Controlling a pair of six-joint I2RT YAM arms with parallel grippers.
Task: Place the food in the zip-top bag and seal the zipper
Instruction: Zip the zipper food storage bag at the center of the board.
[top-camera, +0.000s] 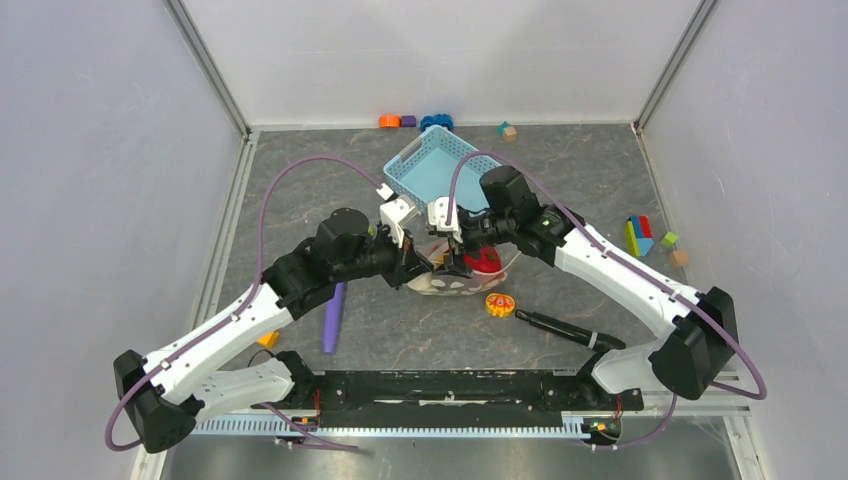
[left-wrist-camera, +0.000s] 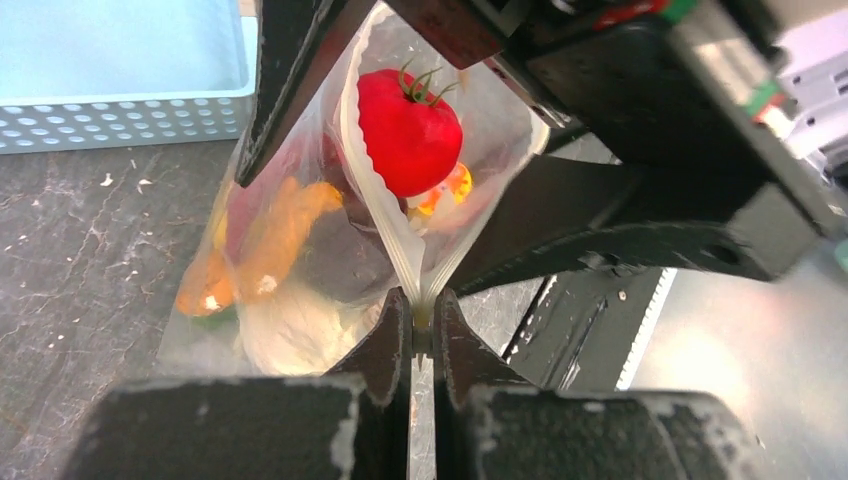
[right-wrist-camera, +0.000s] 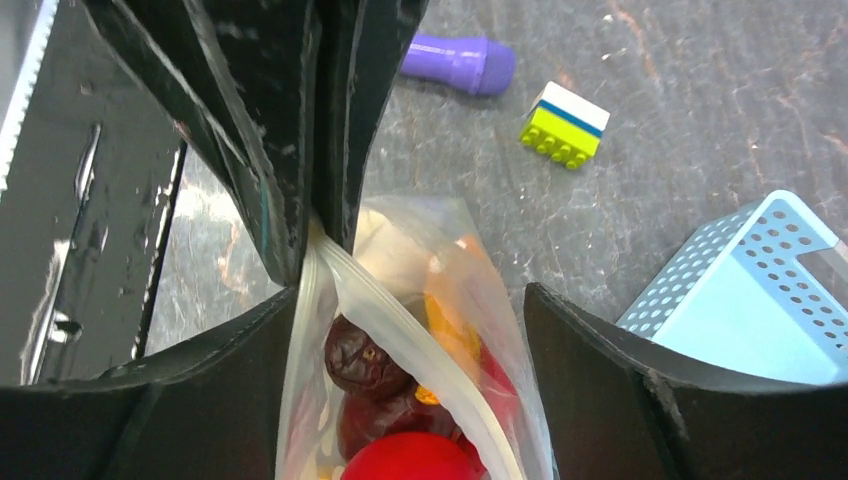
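The zip-top bag (top-camera: 458, 282) lies at the table's middle with food inside. In the left wrist view my left gripper (left-wrist-camera: 422, 325) is shut on the zipper (left-wrist-camera: 385, 220) at one end of the bag's mouth. Beyond it I see the red tomato (left-wrist-camera: 408, 130) at the mouth, the orange carrot (left-wrist-camera: 270, 240) and the white egg (left-wrist-camera: 290, 335) in the bag. My right gripper (right-wrist-camera: 410, 400) is open, one finger on each side of the bag's mouth, over the maroon ball (right-wrist-camera: 365, 355) and the tomato (right-wrist-camera: 410, 462). The mouth gapes around the tomato.
A light-blue basket (top-camera: 435, 165) stands just behind the bag. A purple stick (top-camera: 333, 315) lies to the left, an orange toy (top-camera: 499, 304) and a black pen-like object (top-camera: 565, 330) to the right. Building blocks (top-camera: 640, 235) sit at the right, others (top-camera: 436, 122) by the back wall.
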